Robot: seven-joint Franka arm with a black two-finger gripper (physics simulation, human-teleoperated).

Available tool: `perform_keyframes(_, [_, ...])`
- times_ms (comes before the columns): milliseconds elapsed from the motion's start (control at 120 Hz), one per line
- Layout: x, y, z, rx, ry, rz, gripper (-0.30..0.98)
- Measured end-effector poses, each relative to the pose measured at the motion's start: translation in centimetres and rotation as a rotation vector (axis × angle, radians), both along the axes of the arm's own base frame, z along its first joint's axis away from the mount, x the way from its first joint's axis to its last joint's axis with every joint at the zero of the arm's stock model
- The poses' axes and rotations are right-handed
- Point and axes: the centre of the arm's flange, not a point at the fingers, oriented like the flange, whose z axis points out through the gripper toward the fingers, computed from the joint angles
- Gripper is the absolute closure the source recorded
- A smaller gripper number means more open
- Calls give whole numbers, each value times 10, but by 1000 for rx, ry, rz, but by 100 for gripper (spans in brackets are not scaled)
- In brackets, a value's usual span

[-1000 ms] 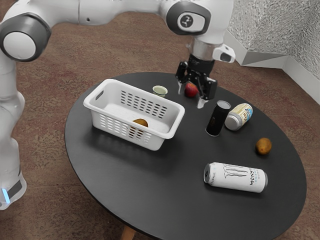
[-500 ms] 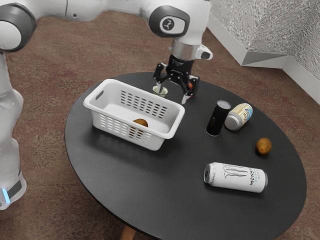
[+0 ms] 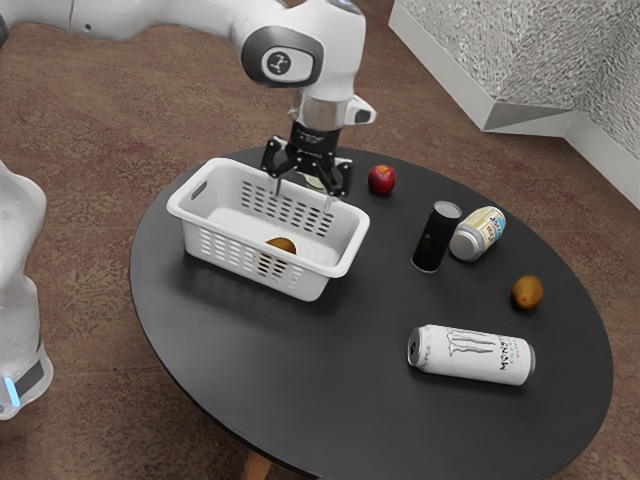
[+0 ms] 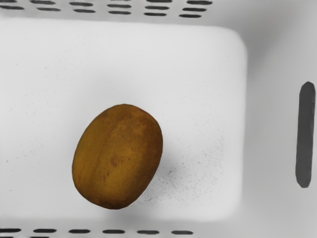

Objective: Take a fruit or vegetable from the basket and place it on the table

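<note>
The gripper is held above the basket, its fingers spread apart and nothing grasped between them. Beneath it, the kiwi is seen lying on its side on the basket floor, apart from the slotted walls. Little weight is to be expected, with a firm but slightly yielding body, so a moderate squeeze should be enough; too hard a grip could bruise the flesh. The skin looks dry and matt, and slipping should be less of a risk than rolling, should one side be pushed first. The hold is best taken across the narrower width, at the middle of the oval, with the fingers lowered on both flanks; the rounded ends should be avoided. Room for the fingers seems to be left between fruit and walls. Farther out on the surface, an apple and a second kiwi are found. On the white can, laid on its side, the Monster brand can be recognised by its claw mark and by the letters "MONS". On the bottle a yellow and blue label is borne, its print too small to be read. On the upright black can no writing can be made out.
</note>
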Motion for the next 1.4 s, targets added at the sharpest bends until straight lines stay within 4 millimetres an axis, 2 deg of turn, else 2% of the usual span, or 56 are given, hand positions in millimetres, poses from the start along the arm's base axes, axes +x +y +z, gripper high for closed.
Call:
perform_keyframes(150, [-4,5,-19,2,44,46,0])
perform_keyframes(233, [-18,10,-26,-5,60,70,0])
perform_keyframes(308, [-21,9,-29,0,67,80,0])
perform_keyframes(583, [-13,16,-48,112,97,75,0])
perform_keyframes(683, [-9,11,-54,128,98,63,0])
perform_keyframes(817, [-12,0,-64,137,111,37,0])
perform_keyframes(1233, [-14,4,-73,143,125,-30,0])
perform_keyframes(1400, [-17,4,-87,143,156,-71,0])
